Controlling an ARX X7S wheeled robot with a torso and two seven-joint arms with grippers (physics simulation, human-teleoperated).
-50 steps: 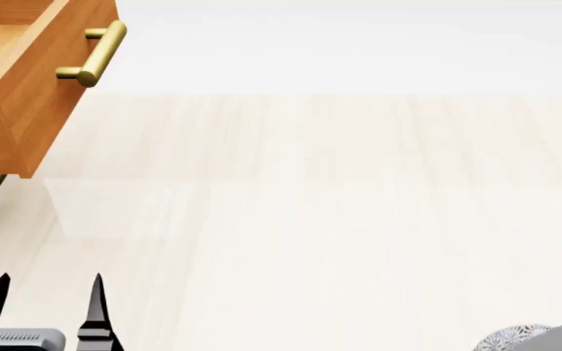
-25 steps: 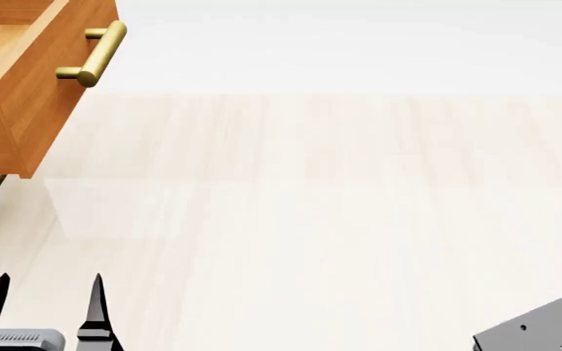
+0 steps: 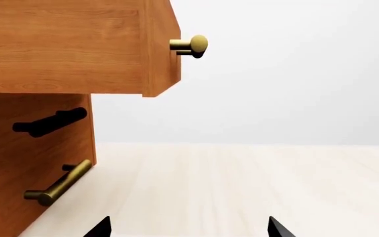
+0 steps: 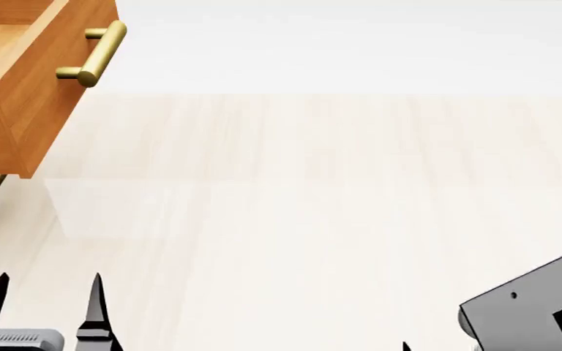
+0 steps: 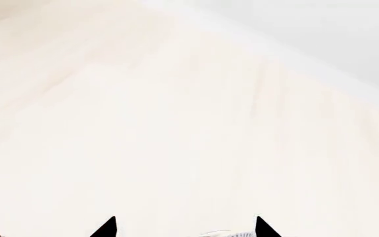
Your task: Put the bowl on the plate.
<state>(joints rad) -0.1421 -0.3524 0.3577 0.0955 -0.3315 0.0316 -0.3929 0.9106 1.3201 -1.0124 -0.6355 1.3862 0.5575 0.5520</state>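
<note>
- Currently neither the bowl nor the plate shows clearly in any view; slivers of something patterned sit at the lower edge of the right wrist view, beside one fingertip and in the corner, too little to name, so where the task's things lie cannot be told.
- On the head view the left end effector point(image 4: 42, 300) hovers low over the pale tabletop point(image 4: 310, 205), its two dark fingertips standing apart with nothing between them.
- From the left wrist view those tips also stand spread, pointing toward a wooden cabinet point(image 3: 38, 163) with brass handles and an open drawer point(image 3: 71, 47) jutting out above.
- At the head view's lower right corner only the grey body of the right arm point(image 4: 530, 311) shows.
- Through its own camera, the right end effector point(image 5: 185, 228) has its tips well apart with a sliver of something patterned showing between them at the lower edge.
- Risk, as I judge it: with the bowl and plate outside the head view, a reach would be guided mostly by a wrist camera, so the end effector could nudge the bowl or close on its rim unevenly.
- A further hazard is the protruding drawer: a wide swing of the left arm could strike its front or handle point(image 4: 94, 53).
- Were the bowl carried with the plate unseen, it might be set down off centre or on the rim and tip.
</note>
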